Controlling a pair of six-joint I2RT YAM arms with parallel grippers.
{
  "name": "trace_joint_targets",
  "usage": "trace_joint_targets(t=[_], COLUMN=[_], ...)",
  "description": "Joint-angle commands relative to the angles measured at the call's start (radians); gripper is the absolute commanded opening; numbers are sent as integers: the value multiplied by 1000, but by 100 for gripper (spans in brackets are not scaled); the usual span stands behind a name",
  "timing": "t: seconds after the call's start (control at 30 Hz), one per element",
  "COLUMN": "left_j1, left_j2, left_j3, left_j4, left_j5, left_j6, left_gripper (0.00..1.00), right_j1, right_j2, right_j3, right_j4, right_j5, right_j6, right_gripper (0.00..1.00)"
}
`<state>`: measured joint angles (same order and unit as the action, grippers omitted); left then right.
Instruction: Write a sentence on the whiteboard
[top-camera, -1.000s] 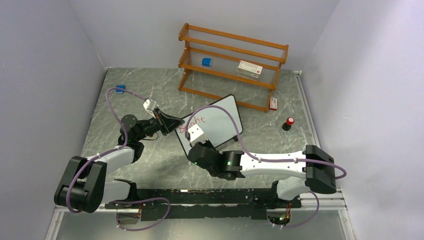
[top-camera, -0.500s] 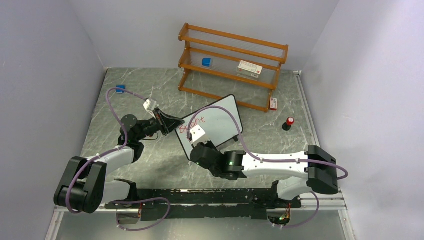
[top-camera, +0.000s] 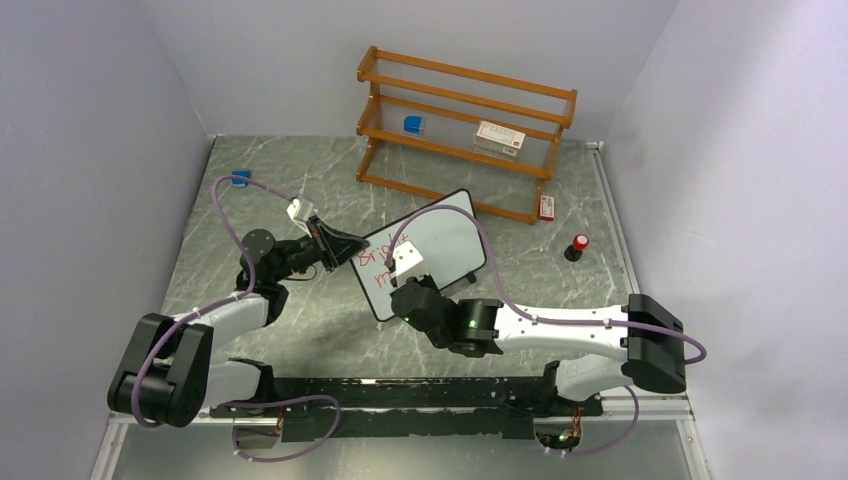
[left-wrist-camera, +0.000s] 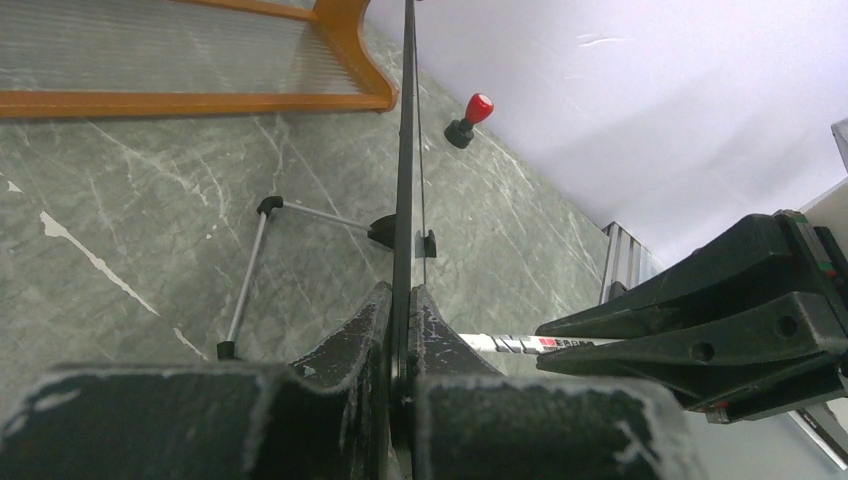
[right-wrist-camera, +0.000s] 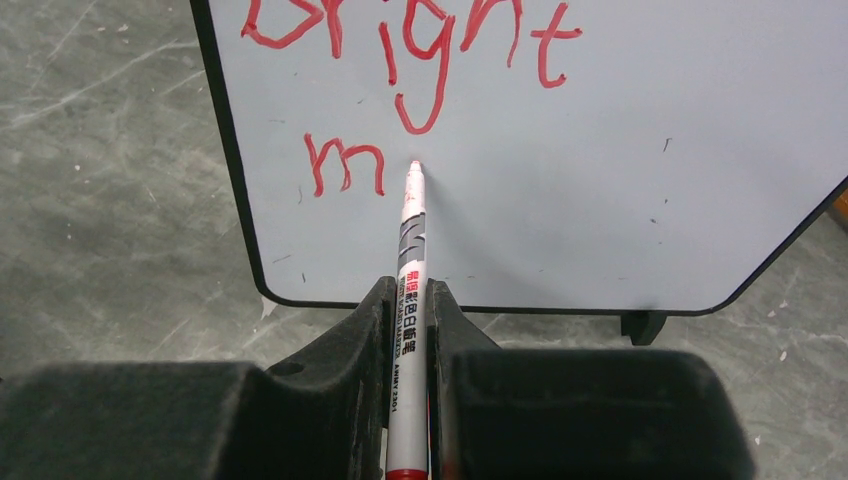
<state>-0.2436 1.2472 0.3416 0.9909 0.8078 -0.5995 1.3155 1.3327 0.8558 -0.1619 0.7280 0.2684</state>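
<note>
Left gripper (top-camera: 338, 247) pinches the whiteboard (top-camera: 452, 230) by its left edge, jaws pressed tight on the thin black frame. From the left wrist, the whiteboard (left-wrist-camera: 405, 150) runs edge-on straight ahead of the fingertips, with its wire stand (left-wrist-camera: 262, 250) on the table to their left. That grip looks like the brace for the writing, so it should stay firm and not twist while the pen pushes on the face.

To the right of it, the right gripper (right-wrist-camera: 408, 300) is clamped on a red marker (right-wrist-camera: 411, 250) that points straight out past its fingertips. The tip appears to touch the board just right of a red "m", the only letter so far on line 2, under the word "Bright" on line 1.

Judging by this, the step in hand is the next letter after the "m". To do it well:
- press lightly, enough to leave ink without shoving the board back;
- leave a small gap from the "m" and match its height;
- stay below the tail of the "g", which hangs just above the tip;
- run level toward the bare white area to the right of the tip.

Farther right, beyond the board, a black stamp with a red handle (top-camera: 578, 245) stands on the table, well apart from both grippers.
</note>
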Motion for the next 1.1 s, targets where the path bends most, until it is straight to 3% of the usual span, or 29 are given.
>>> trace_joint_targets(t=[0.0, 0.67, 1.07], left_j1=[-9, -8, -10], left_j2=[-19, -20, -23], left_j3=[24, 23, 25], left_j4=[16, 16, 14], left_j5=[24, 22, 22], left_j6=[25, 25, 23], left_gripper=[5, 5, 5], right_j1=[-15, -27, -27], right_j2=[-6, 29, 25], right_j3=[-4, 25, 23], right_j4=[53, -14, -76], right_j5=[15, -62, 5], right_j6=[4, 9, 22], right_gripper=[0, 0, 0])
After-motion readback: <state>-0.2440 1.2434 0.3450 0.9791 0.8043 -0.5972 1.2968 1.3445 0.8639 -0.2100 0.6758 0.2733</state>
